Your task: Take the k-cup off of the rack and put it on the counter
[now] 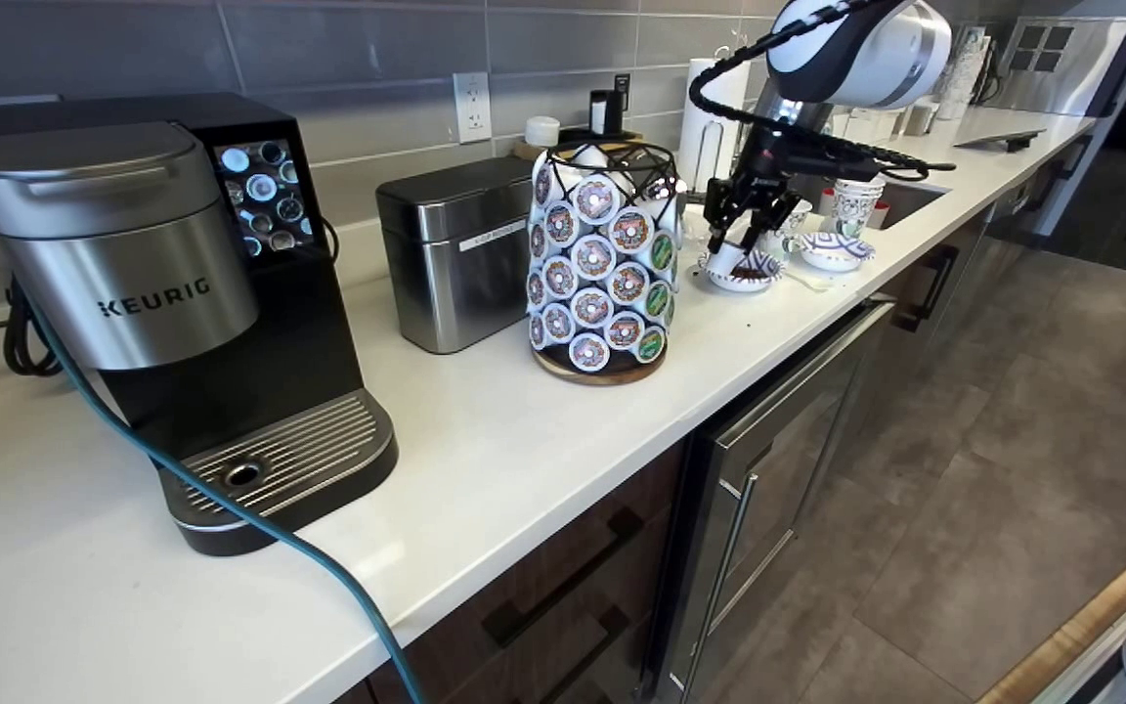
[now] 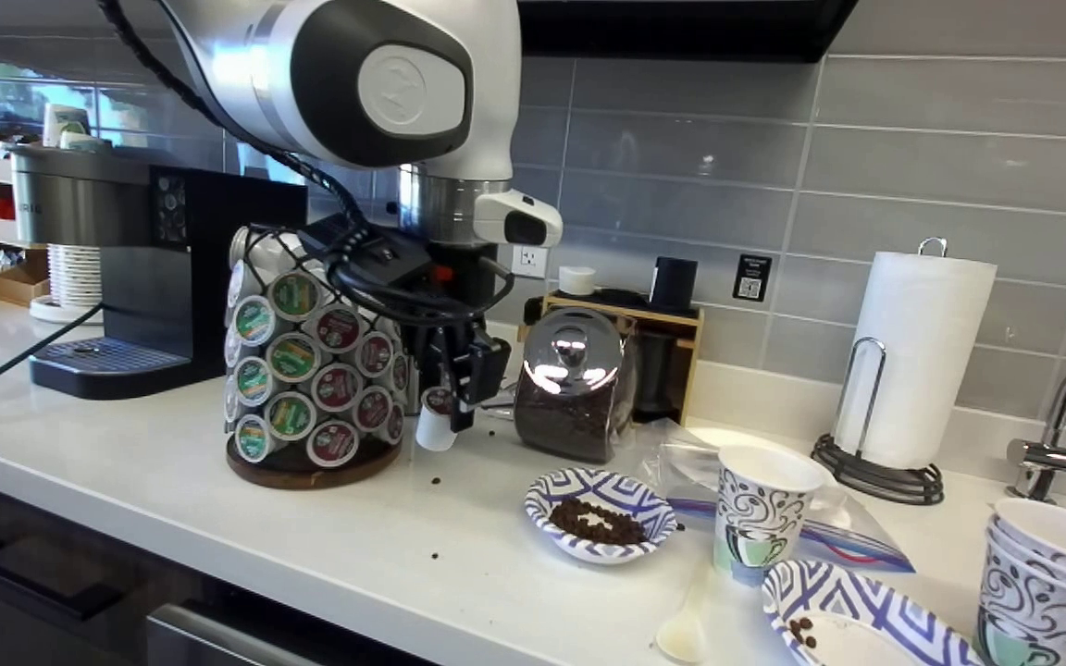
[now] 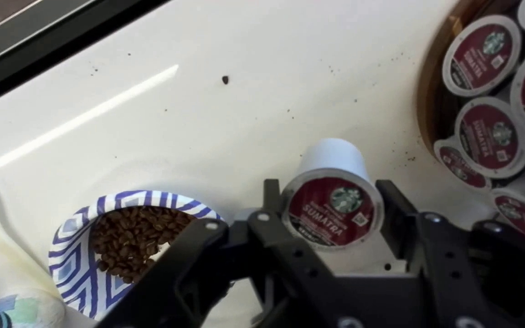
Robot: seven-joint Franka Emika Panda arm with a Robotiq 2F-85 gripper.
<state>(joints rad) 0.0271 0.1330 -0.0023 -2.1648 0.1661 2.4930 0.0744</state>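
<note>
My gripper [image 3: 330,196] is shut on a k-cup [image 3: 335,214] with a dark red Sumatra lid and a white body. In the wrist view the lid faces the camera, between the two fingers. The k-cup shows tilted, white end down, in both exterior views [image 1: 724,259] [image 2: 436,432], just beside the rack [image 2: 311,476] and apart from it. It is held over the white counter [image 2: 376,546], clear of it. The rack [image 1: 602,375] is full of pods. In the wrist view its wooden base [image 3: 425,100] is at the right.
A patterned bowl of coffee beans [image 2: 602,555] stands near the gripper, with a spoon [image 2: 684,629], a paper cup [image 2: 760,518] and a bean jar [image 2: 561,425] around it. A Keurig machine [image 1: 123,264] and a steel box [image 1: 455,264] stand past the rack. Loose beans lie on the counter.
</note>
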